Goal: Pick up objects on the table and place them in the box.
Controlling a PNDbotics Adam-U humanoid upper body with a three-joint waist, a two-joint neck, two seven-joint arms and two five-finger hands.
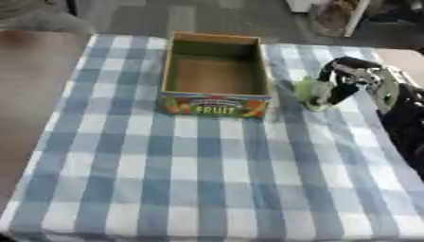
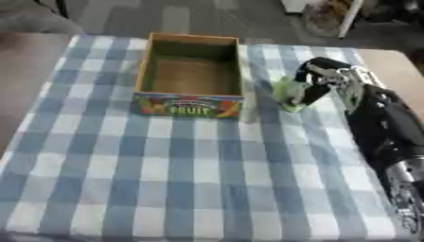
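On the checked bench (image 1: 207, 179), the fruit box (image 1: 215, 75) shows only its bare brown floor, while just right of it the right hand (image 2: 327, 82) curls its fingers (image 2: 311, 94) round a blurred pale-green object (image 2: 288, 94).

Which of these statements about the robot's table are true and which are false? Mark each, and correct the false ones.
1. The box holds nothing. True.
2. The right hand has its fingers curled round a pale green object. True.
3. The green object lies inside the box. False: it is outside, to the box's right.
4. The box stands on a plain red cloth. False: the cloth is checked blue and white.
5. The left hand rests beside the box. False: no left hand shows.
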